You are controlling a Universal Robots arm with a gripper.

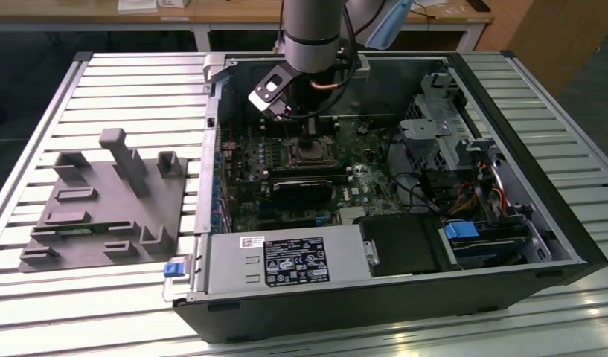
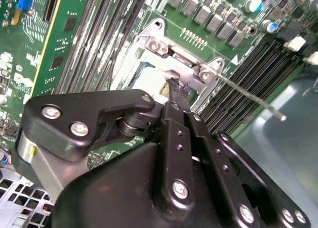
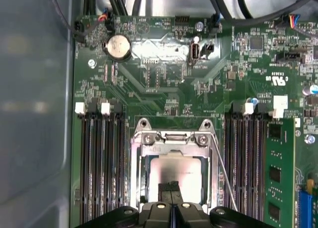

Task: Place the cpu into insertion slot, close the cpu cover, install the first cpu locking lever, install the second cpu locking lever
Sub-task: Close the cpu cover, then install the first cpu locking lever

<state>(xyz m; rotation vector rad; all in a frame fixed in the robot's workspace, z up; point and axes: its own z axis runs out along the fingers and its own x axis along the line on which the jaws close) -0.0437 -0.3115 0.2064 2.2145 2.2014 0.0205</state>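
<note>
Right now your claw (image 3: pixel 171 185) has its fingers pressed together, tips down on the cpu (image 3: pixel 174 169). The cpu sits in the insertion slot (image 1: pixel 314 154). The cpu cover (image 3: pixel 171 138) seems to lie flat around it, though the claw hides its near edge. One wire locking lever (image 3: pixel 222 171) angles free just beside the cover.

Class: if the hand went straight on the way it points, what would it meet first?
Probably the cpu, its grey top showing through the cpu cover window just ahead of the hand; how near is unclear.
</note>
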